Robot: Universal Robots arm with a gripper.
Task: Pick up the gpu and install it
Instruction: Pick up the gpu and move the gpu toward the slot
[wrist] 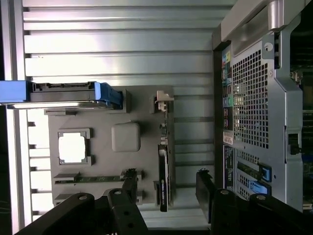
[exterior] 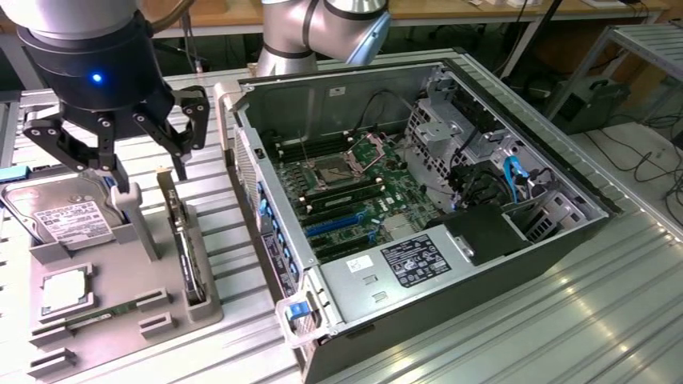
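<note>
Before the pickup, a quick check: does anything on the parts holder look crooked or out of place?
Nothing stands out. The gpu stands on edge in its slot of the grey holder, the hard drive sits in its own, and the open claw hovers above, empty.

Ribbed metal table (exterior: 555,320), matt plastic tray (exterior: 115,276), perforated metal case (wrist: 249,98)

The gpu (exterior: 190,258), a thin dark card with a silver end bracket, stands on edge just below the gripper (exterior: 149,174), untouched.
</note>
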